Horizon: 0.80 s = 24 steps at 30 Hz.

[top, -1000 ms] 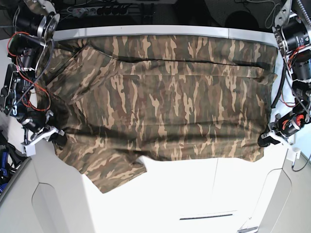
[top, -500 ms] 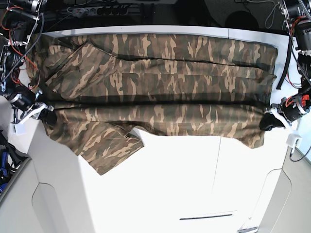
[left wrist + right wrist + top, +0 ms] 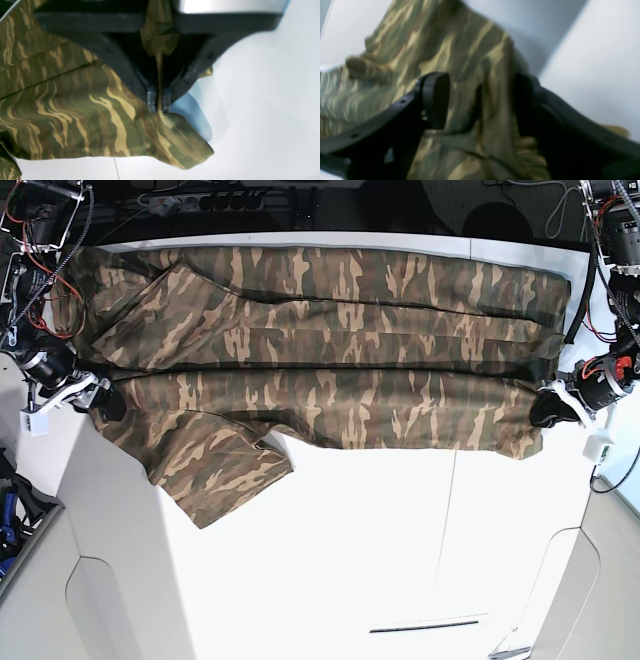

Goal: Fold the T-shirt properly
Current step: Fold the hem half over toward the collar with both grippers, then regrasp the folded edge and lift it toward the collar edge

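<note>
The camouflage T-shirt (image 3: 330,340) lies folded lengthwise across the far half of the white table, with one sleeve (image 3: 215,470) sticking out toward the near left. My left gripper (image 3: 545,412) is at the shirt's right end. In the left wrist view it (image 3: 158,101) is shut on a pinch of the cloth (image 3: 75,112). My right gripper (image 3: 103,402) is at the shirt's left end. In the blurred right wrist view its fingers (image 3: 436,100) stand wide apart, with bunched cloth (image 3: 460,50) between them.
The white table (image 3: 400,530) has a seam running front to back and a dark slot (image 3: 425,626) near its front edge. Black gear and cables lie at the left edge of the table, toward the front. Both arms' wiring hangs at the far corners.
Both grippers have moved toward the back of the table, carrying the shirt's near edge with them. The near fold now lies farther back and flatter, and the sleeve has followed.
</note>
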Each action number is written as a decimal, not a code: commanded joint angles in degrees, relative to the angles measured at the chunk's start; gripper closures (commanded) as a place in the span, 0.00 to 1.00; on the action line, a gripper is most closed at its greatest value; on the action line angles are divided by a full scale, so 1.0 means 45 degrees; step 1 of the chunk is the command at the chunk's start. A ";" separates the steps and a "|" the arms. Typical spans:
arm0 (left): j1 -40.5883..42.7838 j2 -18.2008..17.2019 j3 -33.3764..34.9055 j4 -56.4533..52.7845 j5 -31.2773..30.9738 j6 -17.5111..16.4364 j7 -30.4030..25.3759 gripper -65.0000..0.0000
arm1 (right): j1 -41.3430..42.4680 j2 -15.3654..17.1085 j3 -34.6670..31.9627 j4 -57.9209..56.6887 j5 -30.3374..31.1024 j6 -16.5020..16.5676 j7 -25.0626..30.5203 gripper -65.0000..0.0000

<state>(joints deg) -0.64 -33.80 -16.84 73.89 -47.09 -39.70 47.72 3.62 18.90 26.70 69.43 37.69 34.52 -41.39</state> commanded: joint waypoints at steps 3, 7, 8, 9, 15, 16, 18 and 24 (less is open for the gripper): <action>-0.0209 -0.0282 -0.0092 0.0214 -0.0209 -0.0066 -0.0262 1.00 | 0.0316 0.0233 0.0413 0.0214 0.0146 0.0044 0.0729 0.38; -0.0209 -0.0282 -0.0092 0.0214 -0.0209 -0.0066 -0.0262 1.00 | 0.1039 0.0204 0.0588 0.0214 -0.0087 0.0024 0.0826 0.38; -0.0204 -0.0282 -0.0097 0.0214 -0.0209 -0.0066 -0.0262 1.00 | 0.1268 0.0185 0.0583 0.0209 -0.0214 -0.0015 0.0874 0.38; -0.0204 -0.0282 -0.0092 0.0214 -0.0209 -0.0066 -0.0262 1.00 | 0.1530 0.0131 0.0588 0.0209 -0.0408 -0.0053 0.0991 0.38; -0.0209 -0.0282 -0.0092 0.0214 -0.0204 -0.0066 -0.0257 1.00 | 0.2958 -0.0505 0.0427 -0.0024 -0.1593 -0.0126 0.1491 0.38; -0.0209 -0.0282 -0.0092 0.0214 -0.0204 -0.0066 -0.0257 1.00 | 0.3157 -0.0631 0.0379 -0.0175 -0.1715 -0.0194 0.1574 0.38; -0.0209 -0.0282 -0.0092 0.0214 -0.0204 -0.0066 -0.0257 1.00 | 0.3565 -0.0865 0.0267 -0.0714 -0.2147 -0.0209 0.1846 0.38; -0.0204 -0.0282 -0.0092 0.0214 -0.0199 -0.0066 -0.0253 0.83 | 0.4702 -0.1103 -0.0427 -0.3594 -0.3400 -0.0199 0.3390 0.38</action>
<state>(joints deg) -0.64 -33.80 -16.84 73.89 -47.05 -39.70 47.62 23.20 13.15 24.73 52.25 21.56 33.23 -27.49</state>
